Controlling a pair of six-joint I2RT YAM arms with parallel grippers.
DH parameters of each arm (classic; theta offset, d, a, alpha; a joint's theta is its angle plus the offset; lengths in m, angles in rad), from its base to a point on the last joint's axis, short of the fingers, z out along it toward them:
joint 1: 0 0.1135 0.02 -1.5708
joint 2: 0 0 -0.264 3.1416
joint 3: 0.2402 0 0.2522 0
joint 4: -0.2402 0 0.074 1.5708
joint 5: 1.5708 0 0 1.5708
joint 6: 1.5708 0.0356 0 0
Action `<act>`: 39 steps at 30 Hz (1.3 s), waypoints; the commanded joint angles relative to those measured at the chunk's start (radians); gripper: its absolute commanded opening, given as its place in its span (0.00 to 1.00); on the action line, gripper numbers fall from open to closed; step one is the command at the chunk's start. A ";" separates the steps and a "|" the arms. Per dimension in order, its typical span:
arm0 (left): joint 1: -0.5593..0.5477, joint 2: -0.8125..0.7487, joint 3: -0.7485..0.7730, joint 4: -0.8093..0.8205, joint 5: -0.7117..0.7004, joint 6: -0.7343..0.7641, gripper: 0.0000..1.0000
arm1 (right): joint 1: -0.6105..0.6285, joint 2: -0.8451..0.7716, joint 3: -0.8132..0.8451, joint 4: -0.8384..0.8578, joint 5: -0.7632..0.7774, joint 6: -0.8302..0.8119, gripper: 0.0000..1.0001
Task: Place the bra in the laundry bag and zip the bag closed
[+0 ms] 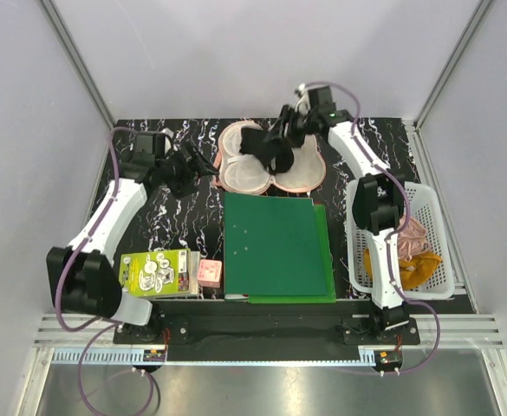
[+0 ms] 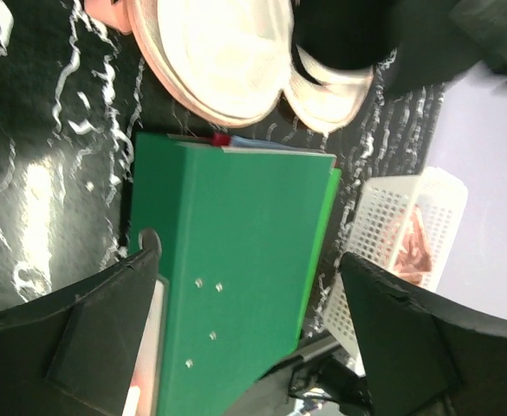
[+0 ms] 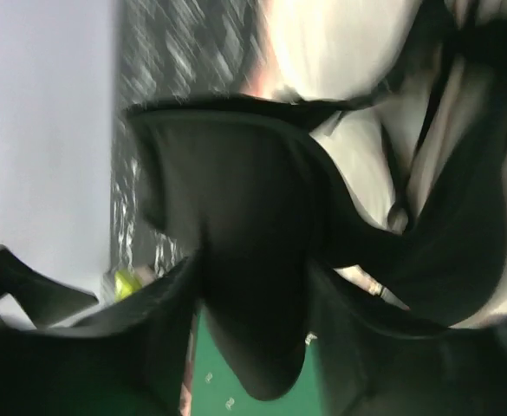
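The laundry bag (image 1: pixel 240 176) lies open at the back middle of the table, its pale two-cup inside facing up. My right gripper (image 1: pixel 279 134) is opening to let go of the black bra (image 1: pixel 266 152) over the bag's middle and right cup. In the right wrist view the bra (image 3: pixel 253 251) hangs between my fingers above the pale cups (image 3: pixel 340 43). My left gripper (image 1: pixel 203 166) is open and empty just left of the bag. In the left wrist view its gripper (image 2: pixel 249 321) hovers over the green folder, with the bag (image 2: pixel 218 52) and bra (image 2: pixel 348 35) ahead.
A green folder (image 1: pixel 275 247) lies in front of the bag. A white plastic basket (image 1: pixel 433 234) with pink and orange cloths stands at the right. A yellow-green box (image 1: pixel 156 270) and a small pink box (image 1: pixel 210 274) sit at the front left.
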 commanded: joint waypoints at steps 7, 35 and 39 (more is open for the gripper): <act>0.010 0.272 0.212 0.152 0.079 0.138 0.91 | 0.010 -0.059 -0.017 -0.129 0.254 -0.024 1.00; -0.134 0.616 0.396 0.397 0.127 0.039 0.61 | -0.041 0.045 0.057 -0.229 0.659 0.045 0.73; -0.134 0.535 0.350 0.337 0.068 0.058 0.59 | 0.022 0.019 0.026 -0.240 0.755 0.275 0.80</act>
